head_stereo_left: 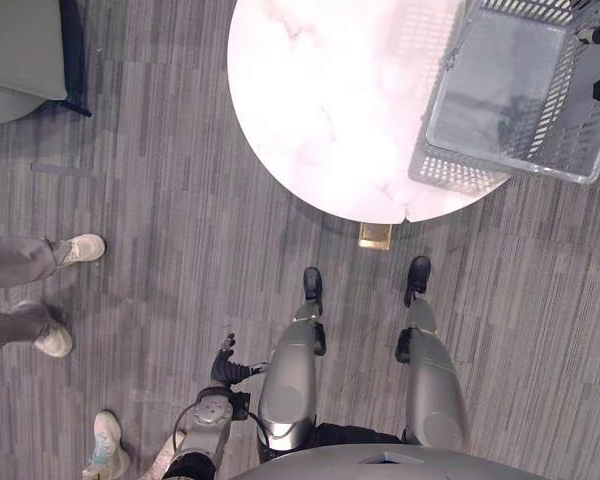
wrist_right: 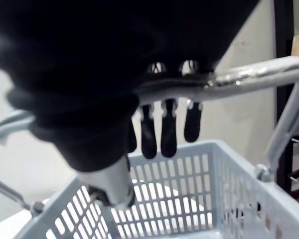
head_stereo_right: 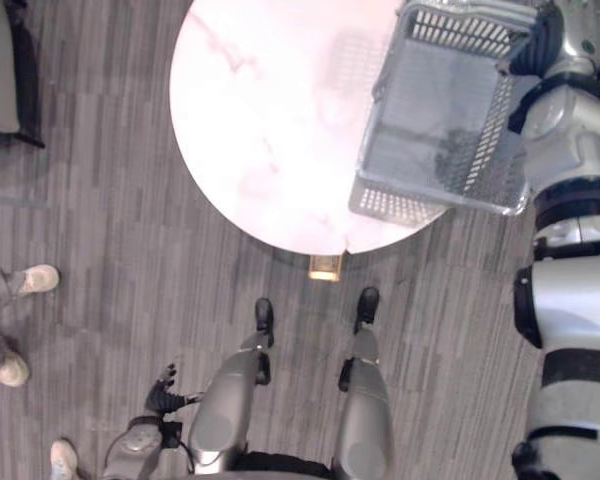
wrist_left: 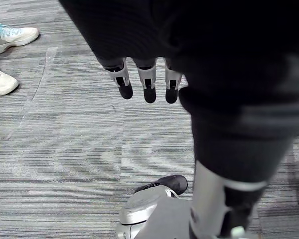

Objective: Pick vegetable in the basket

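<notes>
1 basket (head_stereo_right: 412,205) was gripped at 1 o'clock by the right hand (wrist_right: 168,132), fingers round its handle (wrist_right: 249,77); the left hand (wrist_left: 149,82) was seen slack-fingered.

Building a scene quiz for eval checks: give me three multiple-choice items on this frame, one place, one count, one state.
1. Where is the basket?
A on the floor
B over the edge of the round white table, on the robot's right
C on a chair

2. How many pale shoes are on the floor?
A one
B four
C five

3. The left robot hand is:
A gripping the basket
B pinching a vegetable
C hanging open, holding nothing

Answers:
1. B, the basket overhangs the table's rim, its handle in the right robot hand.
2. B, four show at the robot's left.
3. C, its fingers hang straight above the carpet.
</notes>
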Motion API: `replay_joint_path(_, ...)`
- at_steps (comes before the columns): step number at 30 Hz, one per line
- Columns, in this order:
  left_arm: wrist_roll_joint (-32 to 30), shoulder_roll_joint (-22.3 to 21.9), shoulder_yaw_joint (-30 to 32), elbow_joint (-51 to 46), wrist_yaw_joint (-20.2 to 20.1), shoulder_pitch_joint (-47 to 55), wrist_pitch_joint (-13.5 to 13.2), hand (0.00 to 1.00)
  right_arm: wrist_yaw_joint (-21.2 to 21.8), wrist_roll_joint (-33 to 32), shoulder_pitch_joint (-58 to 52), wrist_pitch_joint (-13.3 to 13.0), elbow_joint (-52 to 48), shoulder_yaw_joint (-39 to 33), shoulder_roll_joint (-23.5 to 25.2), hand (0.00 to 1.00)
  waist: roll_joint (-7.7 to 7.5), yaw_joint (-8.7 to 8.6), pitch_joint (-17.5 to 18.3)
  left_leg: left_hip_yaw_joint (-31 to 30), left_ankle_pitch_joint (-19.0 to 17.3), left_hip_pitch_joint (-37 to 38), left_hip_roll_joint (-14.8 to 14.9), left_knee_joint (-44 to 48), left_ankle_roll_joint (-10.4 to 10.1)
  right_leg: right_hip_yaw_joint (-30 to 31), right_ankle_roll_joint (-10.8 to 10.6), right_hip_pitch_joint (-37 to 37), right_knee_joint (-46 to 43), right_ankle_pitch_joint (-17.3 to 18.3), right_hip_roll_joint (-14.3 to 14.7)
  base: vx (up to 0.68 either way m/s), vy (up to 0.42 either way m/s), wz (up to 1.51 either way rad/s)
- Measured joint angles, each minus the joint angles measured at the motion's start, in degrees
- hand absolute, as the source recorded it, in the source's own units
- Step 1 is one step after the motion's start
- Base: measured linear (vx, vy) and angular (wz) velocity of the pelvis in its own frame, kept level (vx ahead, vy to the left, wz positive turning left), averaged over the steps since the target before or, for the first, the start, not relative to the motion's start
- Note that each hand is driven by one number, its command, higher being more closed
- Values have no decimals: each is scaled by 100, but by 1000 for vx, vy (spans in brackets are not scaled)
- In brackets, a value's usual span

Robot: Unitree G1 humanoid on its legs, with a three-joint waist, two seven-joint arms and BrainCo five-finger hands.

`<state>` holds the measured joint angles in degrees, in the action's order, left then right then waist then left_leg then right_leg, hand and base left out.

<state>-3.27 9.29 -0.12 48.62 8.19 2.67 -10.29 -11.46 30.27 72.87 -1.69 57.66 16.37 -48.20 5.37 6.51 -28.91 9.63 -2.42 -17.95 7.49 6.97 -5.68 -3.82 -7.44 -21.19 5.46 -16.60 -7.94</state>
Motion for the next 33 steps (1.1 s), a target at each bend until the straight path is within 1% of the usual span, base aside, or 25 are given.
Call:
replay_joint_path(3,-73,4,-157,-488,110,4,1,0,49,-548,-1037,9,-954,-799,7,100,14,-95,8,-54,0,239,7,1,0,-9,11,280,0,13,5,3,10,8)
replay_joint_path(5,-91,4,-530,-876,45,-46,-69,0,-137,-1177,-2477,25,-2078,-1899,98,100,-15,-309,31,-104,-2,581,-43,-117,4,-31,86,646,-7,138,-44,5,62,23)
replay_joint_path(7,-128,-28,-720,-922,11,-121,-76,0,-304,-1475,-3241,16,-2690,-2727,422,100,-153,-422,109,-55,-1,804,-107,-205,4,-15,87,792,-48,359,-96,13,35,-2)
replay_joint_path(8,-189,-39,-810,-916,-87,-126,-71,0,-477,-1806,-3761,-14,-3105,-3285,818,100,-335,-589,310,31,-14,897,-145,-243,-12,45,113,817,-76,608,-133,43,-18,-38)
replay_joint_path(9,-185,-77,-836,-915,-161,-124,-54,0,-614,-2284,-4168,-113,-3345,-3599,1148,100,-431,-697,482,223,-46,1039,-65,-266,-58,220,120,794,-140,627,-40,61,-35,-66)
replay_joint_path(11,-183,-92,-826,-914,-213,-95,-16,0,-732,-2714,-4573,-241,-3487,-3732,1534,100,-575,-693,610,765,-232,1438,98,-202,-141,475,190,805,-286,695,145,83,-56,-149)
replay_joint_path(12,-183,-110,-774,-916,-293,-10,4,0,-743,-2894,-4904,-294,-3656,-3750,1864,100,-622,-682,790,1357,-424,1777,269,-87,-188,69,486,788,-449,1048,186,136,-50,-255)
replay_joint_path(13,-185,-130,-731,-912,-334,95,5,0,-749,-2979,-5208,-392,-3788,-3719,2168,100,-567,-692,942,1916,-565,2190,453,-57,-215,-932,771,784,-851,1389,41,140,-17,-242)
replay_joint_path(14,-187,-170,-691,-912,-351,146,3,0,-741,-3017,-5376,-440,-3826,-3688,2294,100,-544,-684,1033,2219,-617,2402,520,-54,-266,-1499,898,767,-1090,1434,-88,216,37,-252)
replay_joint_path(15,-187,-157,-556,-887,-404,248,11,0,-717,-3057,-5675,-462,-3849,-3593,2511,100,-559,-729,1236,2776,-768,2792,621,-32,-414,-2449,1052,759,-1518,1448,-309,227,12,-223)
replay_joint_path(16,-188,-133,-442,-841,-408,270,15,0,-679,-3076,-5922,-461,-3864,-3535,2649,100,-539,-702,1357,3152,-842,2986,716,53,-499,-2765,1047,735,-1736,1470,-325,260,-70,-242)
replay_joint_path(17,-184,-119,-272,-746,-406,216,11,0,-618,-3125,-6251,-461,-3903,-3525,2867,100,-519,-793,1449,3528,-820,3177,827,200,-513,-2723,1105,639,-1926,1637,-207,211,-139,-172)
replay_joint_path(18,-184,-128,-161,-676,-408,191,8,0,-572,-3130,-6426,-457,-3950,-3531,2997,100,-536,-860,1515,3670,-787,3208,876,311,-569,-2573,1100,556,-1993,1701,-128,286,-253,-183)
replay_joint_path(19,-184,-208,183,-416,-407,153,15,0,-422,-3130,-6844,-438,-4094,-3418,3332,100,-527,-936,1599,3920,-658,3308,1057,786,-625,-2140,1130,457,-2037,1756,147,266,-223,-159)
replay_joint_path(20,-184,-255,324,-293,-407,154,30,0,-356,-3131,-6988,-435,-4101,-3325,3445,100,-520,-946,1608,3991,-569,3335,1152,1077,-605,-1955,1153,458,-2038,1771,268,346,-245,-216)
replay_joint_path(21,-183,-362,566,-28,-402,168,99,0,-208,-3134,-7285,-427,-4112,-3098,3646,100,-476,-935,1654,3957,-268,3340,1367,1811,-327,-1537,1204,481,-2022,1802,527,358,-165,-228)
replay_joint_path(22,-183,-427,726,162,-398,248,156,0,-81,-3135,-7541,-414,-4116,-2827,3787,100,-451,-879,1665,3514,346,3212,1523,2667,420,-1014,1257,624,-1894,1808,796,394,-143,-240)
replay_joint_path(23,-189,-472,784,227,-397,333,170,0,-26,-3135,-7654,-397,-4113,-2688,3855,100,-433,-832,1680,2986,773,2998,1519,3124,797,-702,1297,724,-1795,1785,902,437,-71,-263)
replay_joint_path(24,-217,-580,810,301,-393,464,230,0,83,-3138,-7771,-334,-4052,-2514,3927,100,-408,-720,1682,1746,-5,2476,1169,3891,534,-75,1339,861,-1663,1778,1080,439,2,-278)
replay_joint_path(25,-208,-585,1018,284,-336,490,213,0,214,-3164,-7865,-269,-3926,-2449,3979,100,-382,-595,1683,978,-660,2047,787,4325,407,546,1385,1106,-1510,1782,1240,419,38,-260)
replay_joint_path(27,-235,-500,1047,369,-281,553,219,0,250,-3227,-8042,-244,-3862,-2501,4059,100,-423,-553,1658,627,-1047,1755,603,4315,419,1083,1454,1567,-1276,1839,1337,375,101,-178)
replay_joint_path(30,-176,-512,1146,362,-281,789,197,0,229,-3313,-8186,-223,-3478,-2866,4035,100,-421,-546,1669,229,-1353,938,274,3679,441,1981,1428,1960,-1221,2107,1295,336,201,-158)
replay_joint_path(31,-176,-529,1138,342,-283,782,199,0,228,-3293,-8170,-222,-3222,-2979,3910,100,-414,-537,1675,65,-1335,682,65,2953,398,2276,1343,1961,-1291,2222,1230,295,276,-129)
replay_joint_path(32,-176,-542,1140,335,-282,777,195,0,229,-3290,-8146,-222,-3094,-3020,3840,100,-403,-535,1679,10,-1301,583,-29,2490,343,2418,1305,1962,-1318,2290,1194,289,324,-126)
replay_joint_path(33,-176,-575,1136,338,-281,759,195,0,214,-3287,-8107,-218,-2838,-3188,3788,100,-320,-543,1706,-51,-1086,421,-146,1488,127,2633,1278,1993,-1357,2448,1164,294,343,-107)
